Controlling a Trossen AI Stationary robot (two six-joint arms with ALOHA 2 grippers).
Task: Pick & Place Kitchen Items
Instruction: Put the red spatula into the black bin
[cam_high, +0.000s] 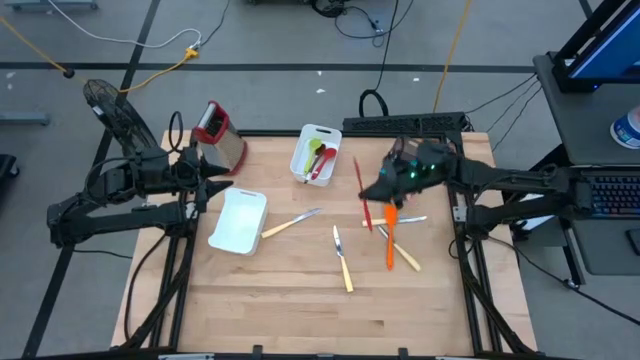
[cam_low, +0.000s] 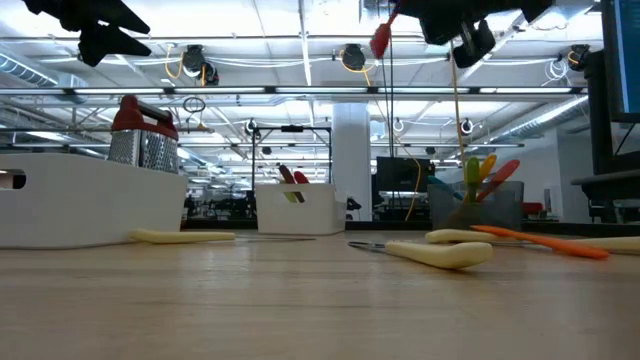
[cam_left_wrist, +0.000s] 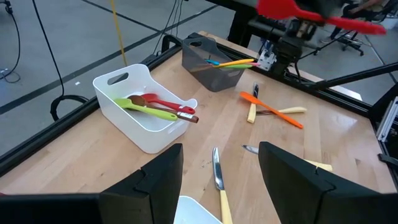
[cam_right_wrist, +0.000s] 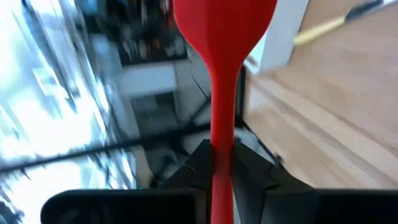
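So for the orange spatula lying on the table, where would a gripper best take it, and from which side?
Grip the orange spatula mid-handle, coming straight down from above. It lies flat on the table, its long thin handle bare toward the near edge, while its upper end crosses cream-handled cutlery, so fingers either side of the lower handle should avoid them.

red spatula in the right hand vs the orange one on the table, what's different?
The red spatula is lifted off the table, clamped by its handle in the right hand; the orange spatula lies flat on the wood with nothing gripping it. The red one hangs alone in the air, while the orange one lies across cream-handled cutlery. Both are long, slim, single-coloured utensils.
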